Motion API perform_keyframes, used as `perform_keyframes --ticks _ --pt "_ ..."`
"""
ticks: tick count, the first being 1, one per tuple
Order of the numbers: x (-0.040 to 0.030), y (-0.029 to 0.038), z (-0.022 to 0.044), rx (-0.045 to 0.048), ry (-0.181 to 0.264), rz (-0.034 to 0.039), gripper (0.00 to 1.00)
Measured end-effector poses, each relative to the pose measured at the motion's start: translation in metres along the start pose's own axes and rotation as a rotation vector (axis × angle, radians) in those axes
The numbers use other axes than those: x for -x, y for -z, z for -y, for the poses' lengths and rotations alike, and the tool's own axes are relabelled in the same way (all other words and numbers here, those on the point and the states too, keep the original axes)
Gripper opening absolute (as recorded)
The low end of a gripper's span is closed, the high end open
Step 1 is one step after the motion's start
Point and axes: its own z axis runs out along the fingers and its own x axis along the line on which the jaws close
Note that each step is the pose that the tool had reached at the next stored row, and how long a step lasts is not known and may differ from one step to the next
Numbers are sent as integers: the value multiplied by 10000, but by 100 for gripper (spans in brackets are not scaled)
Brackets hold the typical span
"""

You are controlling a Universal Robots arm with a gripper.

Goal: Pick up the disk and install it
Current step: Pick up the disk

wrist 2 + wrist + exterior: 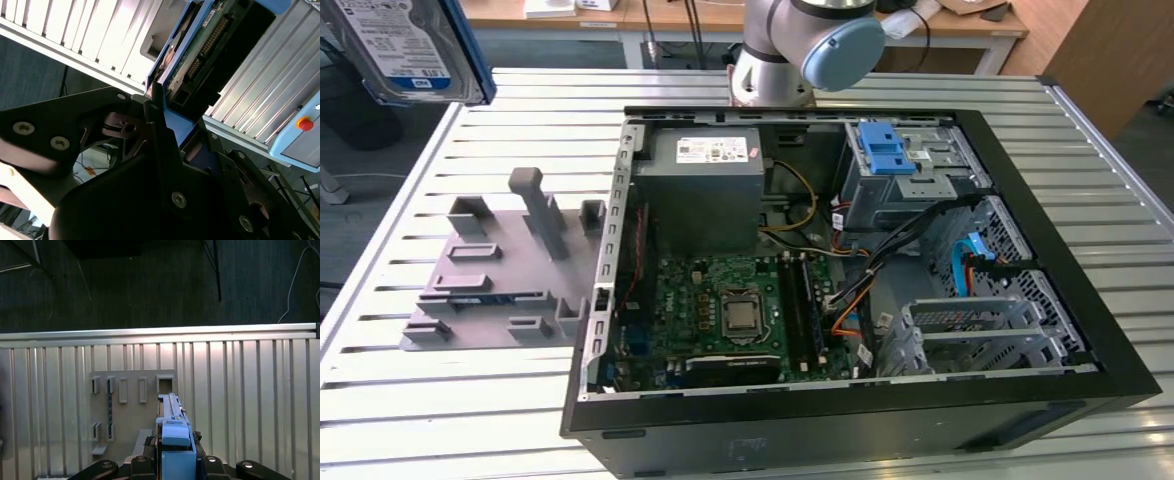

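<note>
disk [400, 45] in pincer [175, 447] abv grey rack [494, 270], pc case [854, 425] nr

Exterior view: bright, even overhead light. Soft glare on slatted table [427, 400], strongest toward 12 o'clock. Computer case [854, 420] interior dimmer, with the deepest shadow under its wall at 9 o'clock. The disk [407, 45] at 10 o'clock has an evenly lit label.
Second wrist view: gripper [172, 117] body near-black against washed-out slats.
First wrist view: floor beyond the table is dim, and a bright highlight runs along the table edge.
</note>
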Motion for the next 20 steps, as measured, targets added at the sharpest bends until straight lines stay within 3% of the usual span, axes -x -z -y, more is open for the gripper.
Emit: perform_keyframes --ticks 10,20 --pt "0 19 4 -1 -1 1 36" --pt "-35 18 132 0 -1 1 36"
